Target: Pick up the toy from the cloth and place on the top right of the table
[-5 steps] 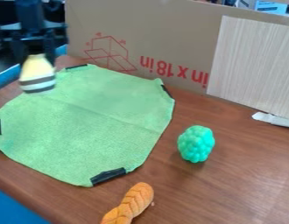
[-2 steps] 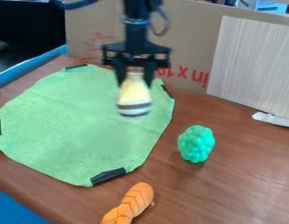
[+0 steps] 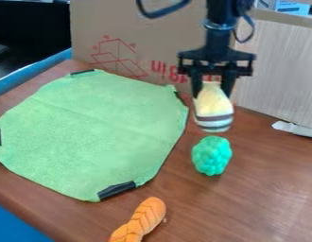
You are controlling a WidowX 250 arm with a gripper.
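1. Here, the black gripper [image 3: 212,94] hangs right of centre in the upper half, its fingers grasping the narrow top of the striped yellow toy [image 3: 212,108].
2. The striped yellow toy seems to hang clear of the table [image 3: 259,184], above the green bumpy toy [image 3: 212,156] in the frame.
3. The green cloth [image 3: 89,127] lies centre left, the orange braided toy [image 3: 143,219] bottom centre.

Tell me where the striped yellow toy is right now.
The striped yellow toy is right of centre in the camera view, held in the pincer, just above the green bumpy toy in the picture.
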